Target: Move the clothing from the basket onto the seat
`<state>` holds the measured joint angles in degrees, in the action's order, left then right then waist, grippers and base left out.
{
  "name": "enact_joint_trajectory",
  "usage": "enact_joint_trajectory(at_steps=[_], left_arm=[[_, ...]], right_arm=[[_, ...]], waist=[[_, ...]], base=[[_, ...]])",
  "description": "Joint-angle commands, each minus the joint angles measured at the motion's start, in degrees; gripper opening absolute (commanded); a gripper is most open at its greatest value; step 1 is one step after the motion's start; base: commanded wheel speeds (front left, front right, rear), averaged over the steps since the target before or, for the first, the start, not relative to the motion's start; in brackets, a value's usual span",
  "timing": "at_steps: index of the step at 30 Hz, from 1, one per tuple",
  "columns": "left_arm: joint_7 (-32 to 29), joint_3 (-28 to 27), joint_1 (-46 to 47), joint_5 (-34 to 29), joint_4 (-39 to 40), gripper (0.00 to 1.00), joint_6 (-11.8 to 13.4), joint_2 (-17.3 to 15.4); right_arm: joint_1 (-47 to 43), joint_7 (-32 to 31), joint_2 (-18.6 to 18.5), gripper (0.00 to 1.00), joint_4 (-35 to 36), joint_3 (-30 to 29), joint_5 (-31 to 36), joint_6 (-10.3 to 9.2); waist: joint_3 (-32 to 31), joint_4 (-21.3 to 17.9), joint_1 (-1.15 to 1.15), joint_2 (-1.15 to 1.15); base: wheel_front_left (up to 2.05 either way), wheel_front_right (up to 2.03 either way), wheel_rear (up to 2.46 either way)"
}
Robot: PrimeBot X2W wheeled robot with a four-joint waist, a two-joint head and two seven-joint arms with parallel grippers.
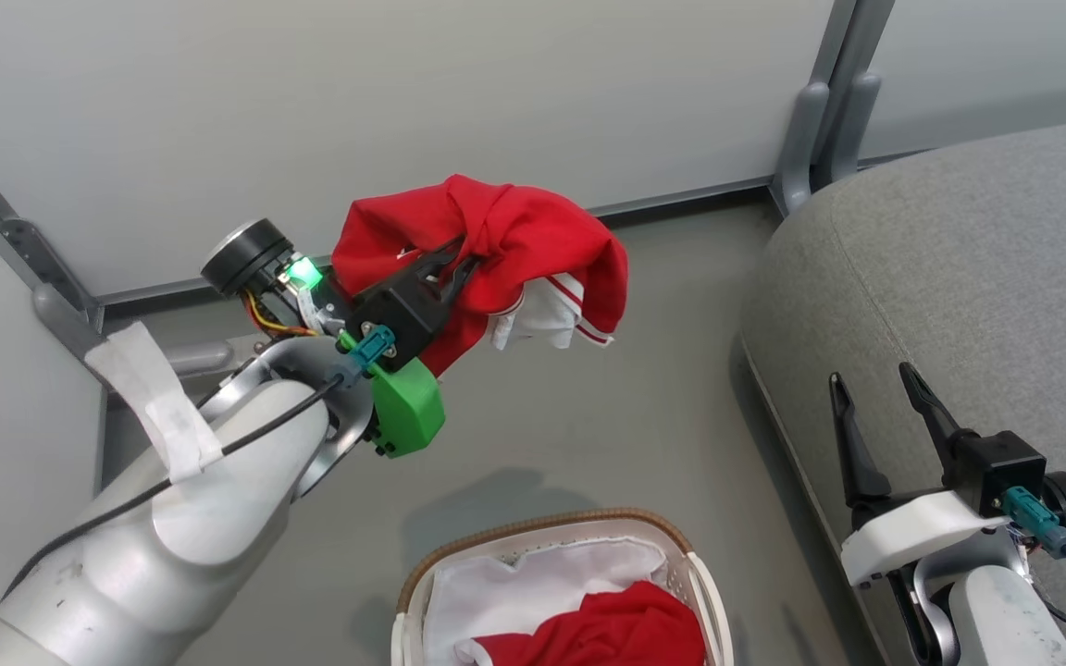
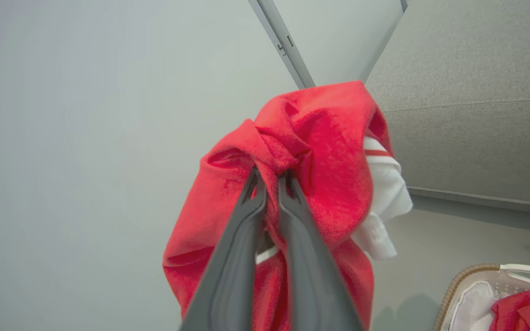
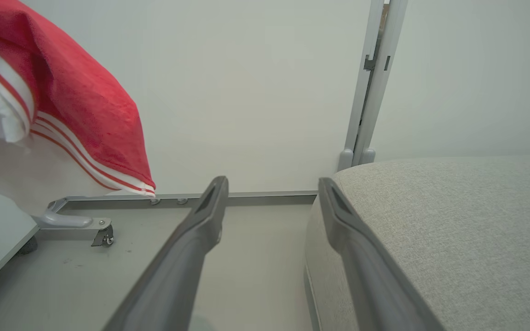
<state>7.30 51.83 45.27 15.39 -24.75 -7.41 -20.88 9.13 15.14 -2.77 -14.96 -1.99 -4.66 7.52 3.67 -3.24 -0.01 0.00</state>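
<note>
A red garment [image 1: 514,250] with white panels and striped trim hangs in the air over the floor, my left gripper [image 1: 459,259] shut on a bunched fold of it; the same clothing [image 2: 320,151] drapes around my left gripper [image 2: 270,177] in the left wrist view, and its striped hem [image 3: 62,115] shows at the upper left of the right wrist view. More red clothing [image 1: 607,634] lies in the basket [image 1: 551,532] at the bottom centre. The grey seat [image 1: 959,268] fills the right side. My right gripper [image 1: 871,384] is open and empty, at the seat's near edge [image 3: 272,184].
Pale partition walls with grey metal posts [image 1: 820,111] close the back and left. A castor foot [image 3: 101,230] of the partition stands on the grey floor [image 1: 588,416]. A white cloth liner [image 1: 533,583] lines the basket.
</note>
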Motion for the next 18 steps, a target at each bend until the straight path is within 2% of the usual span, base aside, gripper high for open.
enact_joint_trajectory(at_steps=[1, 8, 18], left_arm=[[-0.6, 1.6, 2.4, 1.8, 1.3, 0.00, -0.1, -0.9], [-2.1, 6.2, 9.6, 7.6, 4.7, 0.00, 0.0, -0.9], [-1.6, 8.7, 14.0, 10.2, 4.3, 0.00, 0.0, 1.6]], right_arm=[[0.0, 0.0, -0.2, 1.00, 0.0, 0.3, 0.6, -0.06], [2.6, 0.0, -0.2, 1.00, 0.0, 3.0, 2.7, -0.06], [5.1, 0.0, -0.2, 1.00, -1.9, 11.7, 4.6, -0.06]], waist=[[-3.0, 0.5, 0.01, 0.00], [-4.5, 1.6, 0.01, 0.00], [-5.8, 3.3, 0.01, 0.00]], base=[[0.00, 0.00, 0.00], [0.00, 0.00, 0.00], [0.00, 0.00, 0.00]])
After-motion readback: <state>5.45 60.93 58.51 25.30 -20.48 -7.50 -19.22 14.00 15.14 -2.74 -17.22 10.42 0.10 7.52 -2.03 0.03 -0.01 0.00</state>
